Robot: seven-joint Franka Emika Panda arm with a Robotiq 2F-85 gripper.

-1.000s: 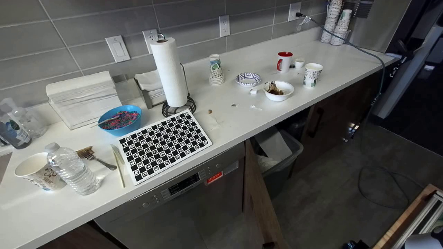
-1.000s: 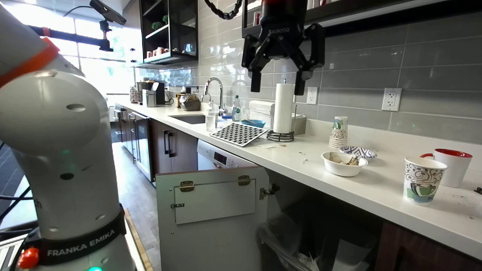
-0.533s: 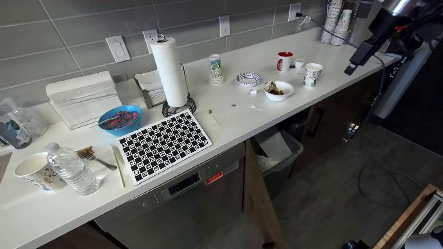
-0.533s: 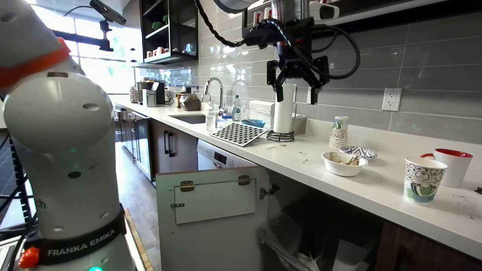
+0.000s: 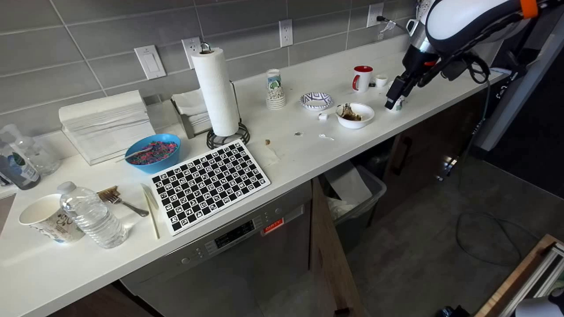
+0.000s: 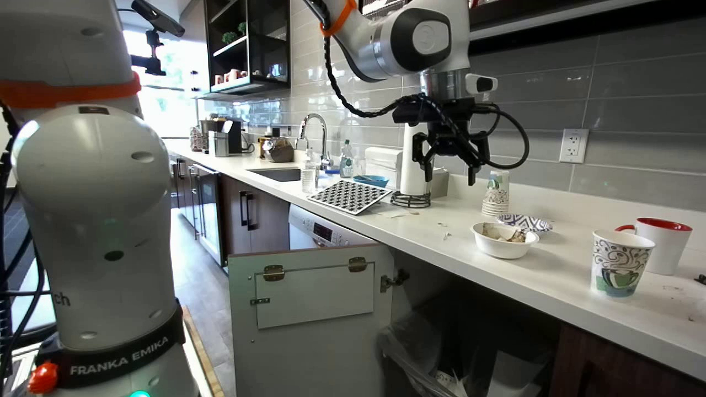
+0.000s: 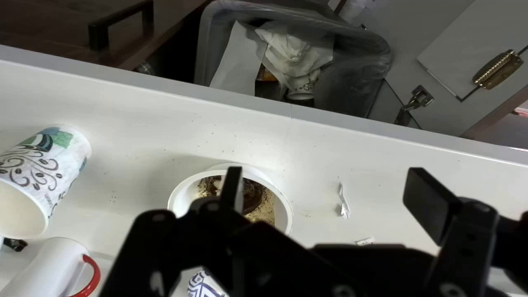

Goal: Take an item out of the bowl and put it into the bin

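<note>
A pincer [image 6: 449,176], spread wide and empty, hangs above the table [image 7: 132,119].
In the wrist view its two fingers [image 7: 429,202] stand far apart with nothing gripped, one hiding part of the white bowl [image 7: 185,194]. The brown lump [image 5: 351,115] lies in that bowl, and the pincer touches neither. A paper cup [image 7: 45,165] and a mug [image 7: 49,270] stand nearby; below the table's edge, the bin [image 7: 350,82] holds papers [image 7: 243,57].
</note>
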